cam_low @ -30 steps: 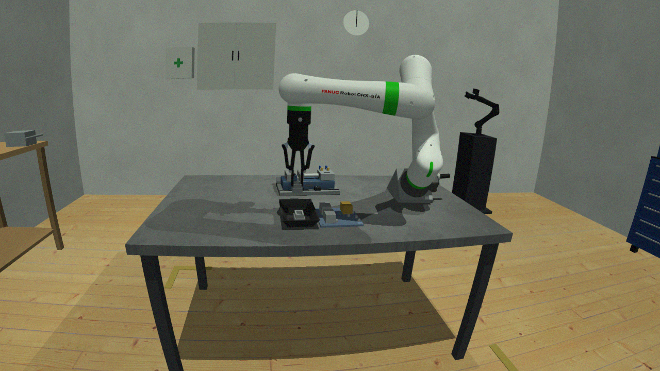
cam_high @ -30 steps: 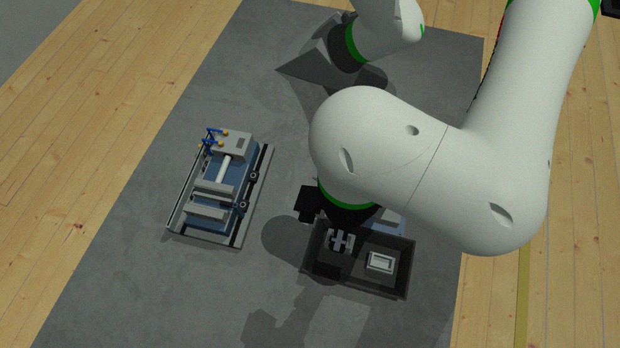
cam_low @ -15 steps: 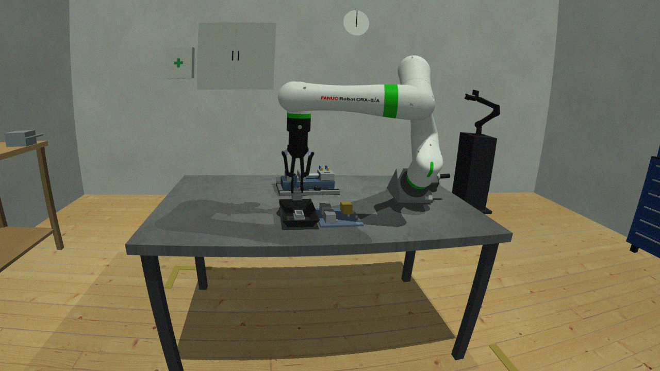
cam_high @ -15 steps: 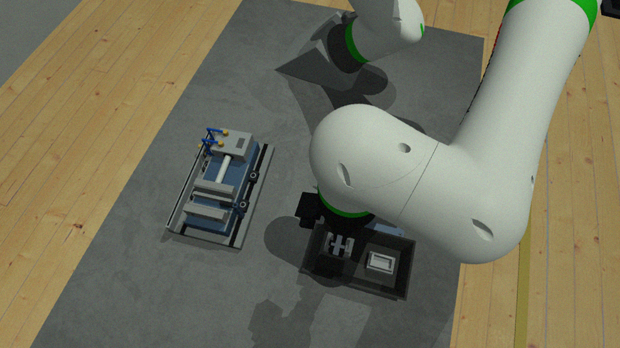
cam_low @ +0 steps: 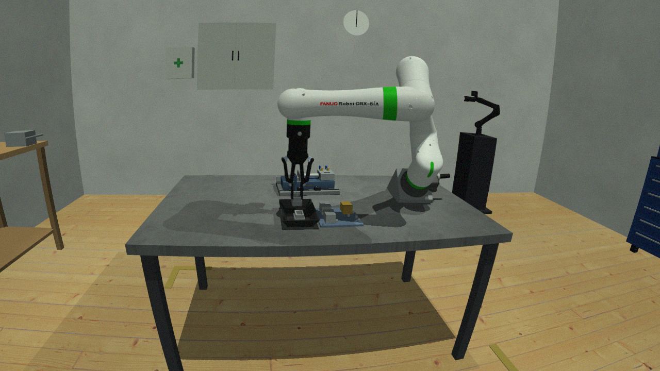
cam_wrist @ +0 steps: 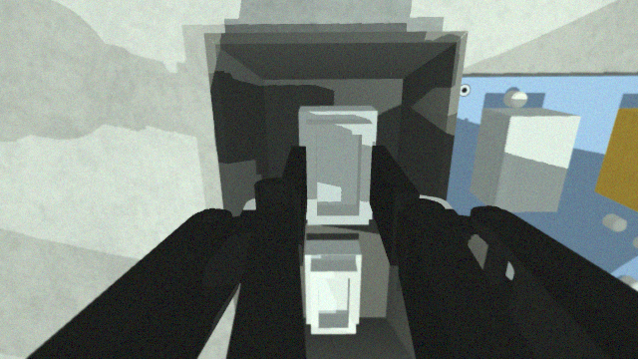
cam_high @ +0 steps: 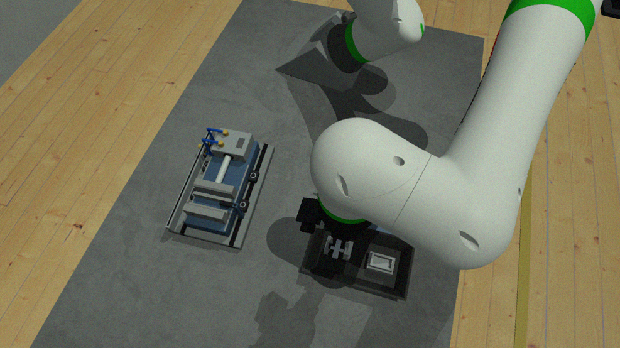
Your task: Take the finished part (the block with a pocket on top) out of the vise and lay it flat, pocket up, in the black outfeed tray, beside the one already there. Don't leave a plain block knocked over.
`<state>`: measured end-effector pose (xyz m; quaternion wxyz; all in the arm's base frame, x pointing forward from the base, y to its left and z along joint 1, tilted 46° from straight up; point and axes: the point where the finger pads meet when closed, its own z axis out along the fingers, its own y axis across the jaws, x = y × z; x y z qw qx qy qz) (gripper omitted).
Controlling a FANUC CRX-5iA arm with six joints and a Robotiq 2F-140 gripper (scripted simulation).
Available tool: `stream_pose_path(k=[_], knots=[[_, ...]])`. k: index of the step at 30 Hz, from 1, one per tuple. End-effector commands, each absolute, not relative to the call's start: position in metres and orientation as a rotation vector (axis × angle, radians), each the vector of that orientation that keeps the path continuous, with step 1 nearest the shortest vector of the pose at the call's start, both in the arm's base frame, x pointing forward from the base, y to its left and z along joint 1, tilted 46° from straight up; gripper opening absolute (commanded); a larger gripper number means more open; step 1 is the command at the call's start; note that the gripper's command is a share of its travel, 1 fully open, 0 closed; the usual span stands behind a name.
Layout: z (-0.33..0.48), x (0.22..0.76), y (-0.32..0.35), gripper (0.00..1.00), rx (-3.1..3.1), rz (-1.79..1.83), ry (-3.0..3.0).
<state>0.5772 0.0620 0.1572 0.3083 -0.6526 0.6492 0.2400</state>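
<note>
My gripper (cam_wrist: 337,171) is shut on the finished part (cam_wrist: 338,137), a pale grey block with its pocket facing up. It holds the part low over the far half of the black outfeed tray (cam_wrist: 334,70). A second pocketed part (cam_wrist: 331,291) lies flat, pocket up, in the near half of the tray. From above, the gripper (cam_high: 336,250) is inside the tray (cam_high: 357,264), beside the lying part (cam_high: 380,263). In the front view, the gripper (cam_low: 297,198) reaches down to the tray's rim (cam_low: 299,216). The vise (cam_high: 221,188) stands with nothing between its jaws.
A blue plate (cam_wrist: 548,95) lies right beside the tray. A plain grey block (cam_wrist: 523,160) and a yellow block (cam_wrist: 620,155) stand upright on it. They also show in the front view, the grey block (cam_low: 330,214) and the yellow block (cam_low: 346,207).
</note>
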Motion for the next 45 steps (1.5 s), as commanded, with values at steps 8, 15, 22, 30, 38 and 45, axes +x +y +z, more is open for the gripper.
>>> stream_pose_path(k=[8, 15, 22, 30, 38, 45], knots=[[0.15, 0.579, 0.069, 0.1, -1.725, 0.632, 1.717], [0.146, 0.579, 0.073, 0.1, -1.725, 0.632, 1.717], [0.145, 0.579, 0.075, 0.1, -1.725, 0.632, 1.717], [0.144, 0.579, 0.075, 0.1, -1.725, 0.632, 1.717], [0.144, 0.579, 0.075, 0.1, -1.725, 0.632, 1.717], [0.144, 0.579, 0.075, 0.1, -1.725, 0.632, 1.717]])
